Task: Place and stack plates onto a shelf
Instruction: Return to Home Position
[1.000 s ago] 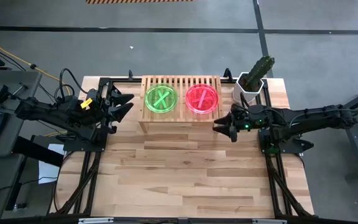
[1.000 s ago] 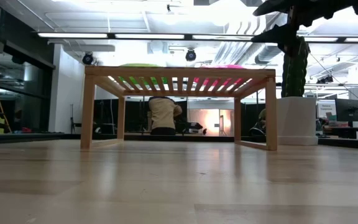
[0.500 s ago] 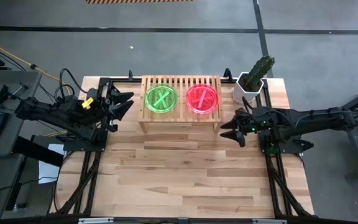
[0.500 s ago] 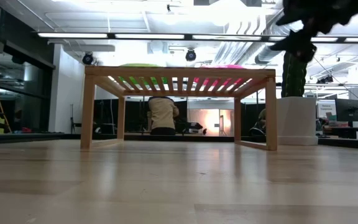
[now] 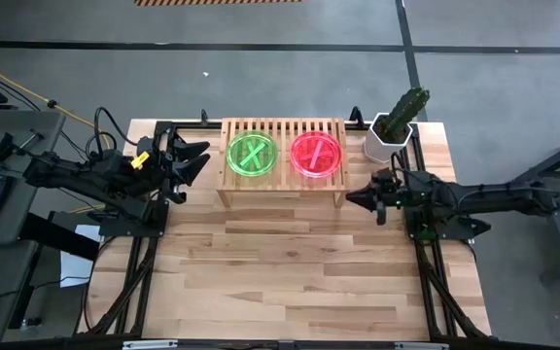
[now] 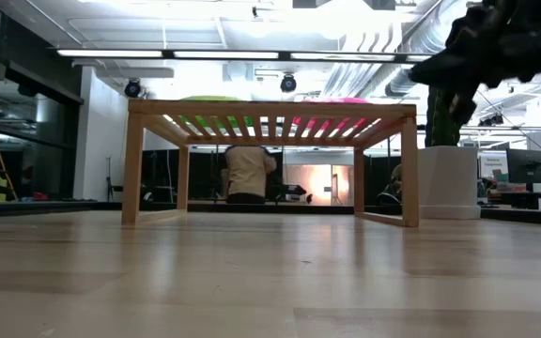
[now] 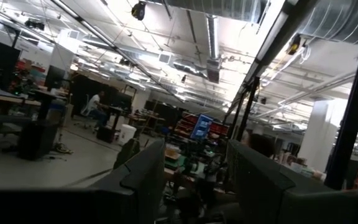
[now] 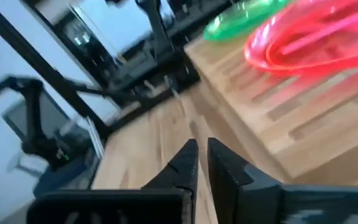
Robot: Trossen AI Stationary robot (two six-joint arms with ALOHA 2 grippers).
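On the slatted bamboo shelf (image 5: 282, 127) we count two translucent dishes, a neon green one (image 5: 252, 155) and a pink-red one (image 5: 316, 154), while the left gripper (image 5: 203, 156) gapes empty and the right gripper (image 5: 349, 199) is pinched together.

The high view looks straight down on the whole table (image 5: 290, 262). The low view sits at tabletop height, facing level under the shelf (image 6: 270, 110) into the room. Both share the shelf. The right wrist view sees it close up. The left wrist view apparently faces only the room.
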